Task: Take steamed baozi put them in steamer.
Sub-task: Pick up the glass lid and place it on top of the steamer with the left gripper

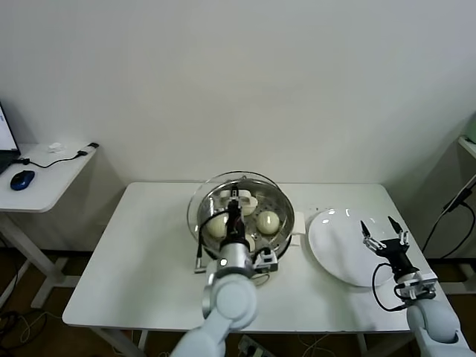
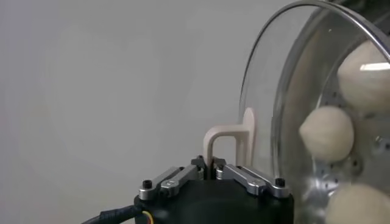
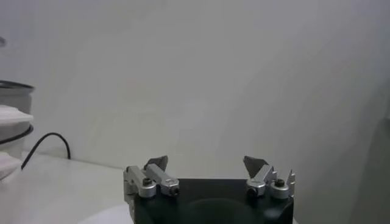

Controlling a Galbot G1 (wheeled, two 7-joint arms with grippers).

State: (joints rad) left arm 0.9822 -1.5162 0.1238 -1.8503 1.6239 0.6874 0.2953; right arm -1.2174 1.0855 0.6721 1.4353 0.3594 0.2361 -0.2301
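Note:
The steel steamer point(image 1: 277, 236) stands at the table's middle with cream-white baozi point(image 1: 268, 220) inside; another bun point(image 1: 216, 227) shows beside my left arm. The round glass lid point(image 1: 240, 180) lies over it. My left gripper point(image 1: 236, 201) is shut on the lid's white handle point(image 2: 228, 139). In the left wrist view the glass lid point(image 2: 268, 91) is close, with baozi point(image 2: 327, 133) behind it. My right gripper point(image 1: 384, 234) is open and empty above the white plate point(image 1: 331, 245); it also shows in the right wrist view point(image 3: 206, 164).
The steamer's white side handles jut toward the plate. A side desk point(image 1: 44, 178) at far left holds a blue mouse point(image 1: 22, 178) and a cable. A black cable point(image 3: 46, 143) lies on the table near the steamer.

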